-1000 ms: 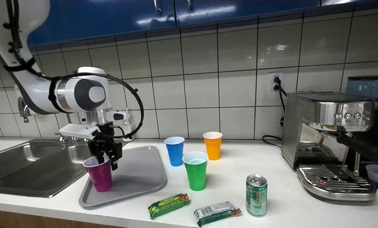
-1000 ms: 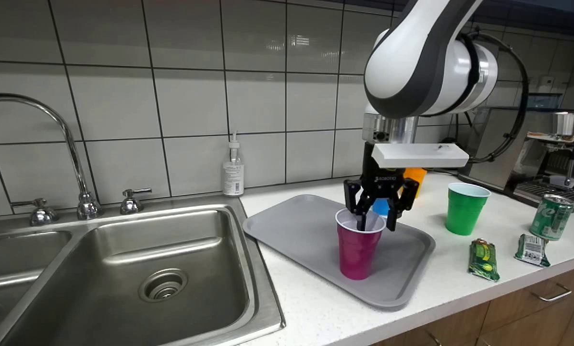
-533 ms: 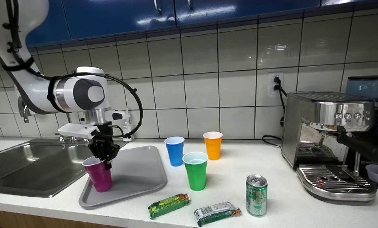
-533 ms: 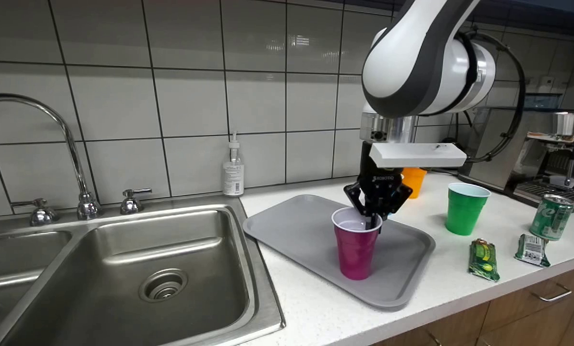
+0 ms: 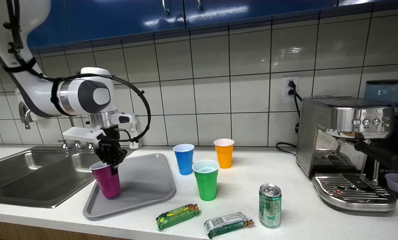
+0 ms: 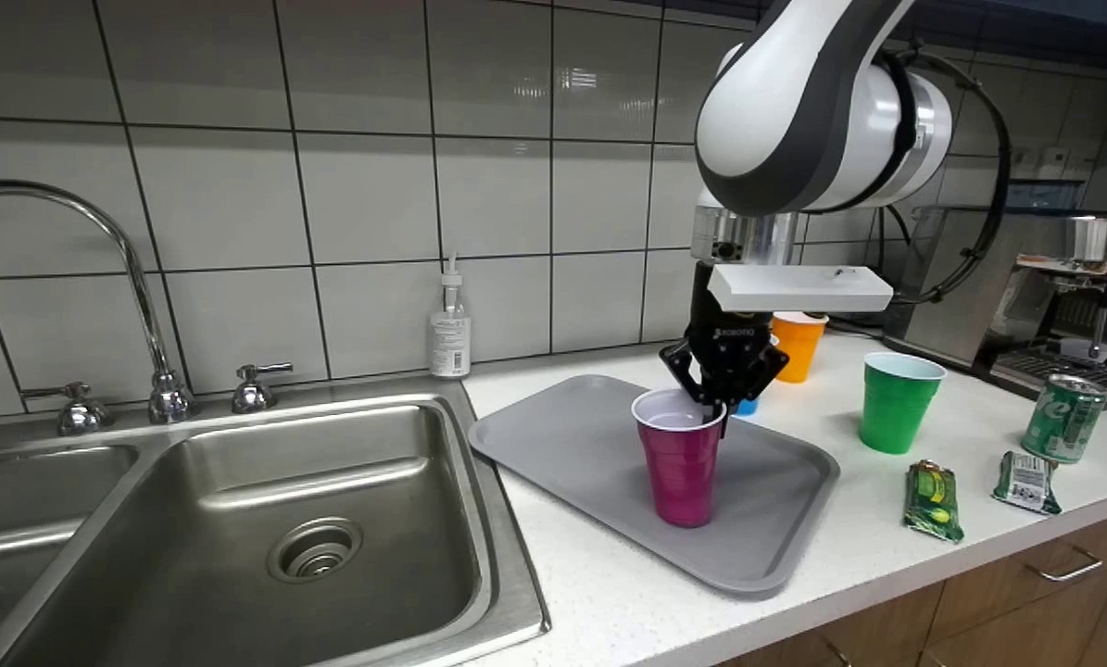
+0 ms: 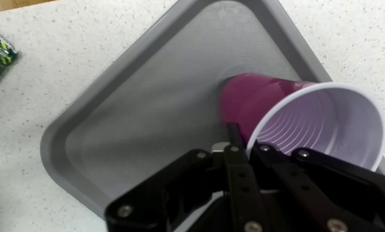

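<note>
Wrist view: end effector (image 7: 247, 141) tight on magenta cup (image 7: 305, 119), wide room to far tray edge (image 7: 52, 141).

Magenta, white-rimmed cup (image 6: 679, 471); grey tray (image 6: 590, 449)

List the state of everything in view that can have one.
Purple cup: slightly tilted; whether lifted, unclear
Fingers: shut on its rim
Tray: lying flat
Blue cup: upright
Orange cup: upright
Green cup: upright
Can: upright
Bar nearer tray: lying flat
Bar nearer can: lying flat
Bottle: upright
Cabinets: shut
Drawers: shut
Coffee machine: on or off, unclear
</note>
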Robot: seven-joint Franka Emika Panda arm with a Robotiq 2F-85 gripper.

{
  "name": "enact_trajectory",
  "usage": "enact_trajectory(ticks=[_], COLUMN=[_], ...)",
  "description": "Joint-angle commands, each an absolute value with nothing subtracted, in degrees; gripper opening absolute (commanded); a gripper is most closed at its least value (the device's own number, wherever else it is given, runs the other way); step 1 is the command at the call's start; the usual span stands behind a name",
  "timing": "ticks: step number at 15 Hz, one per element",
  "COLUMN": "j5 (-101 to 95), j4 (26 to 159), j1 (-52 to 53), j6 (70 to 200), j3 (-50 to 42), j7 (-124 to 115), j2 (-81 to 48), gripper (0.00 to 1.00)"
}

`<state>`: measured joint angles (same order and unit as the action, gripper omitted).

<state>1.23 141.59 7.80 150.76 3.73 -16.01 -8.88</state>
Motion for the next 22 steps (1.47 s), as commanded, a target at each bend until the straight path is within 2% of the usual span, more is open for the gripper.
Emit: enact_trajectory(ticks=[1,12,22], j5=[1.3,1.3,2.4], j4=[139.7,131.7,119.2], j1=[7.6,7.5,5.6], j6=[150.5,151.6,150.0], j3=[3.6,2.3,0.4], j7=[-17.3,-20.1,-17.0], j2=[-8.9,-13.9,-22.0], gripper=[0.01,0.01,0.01])
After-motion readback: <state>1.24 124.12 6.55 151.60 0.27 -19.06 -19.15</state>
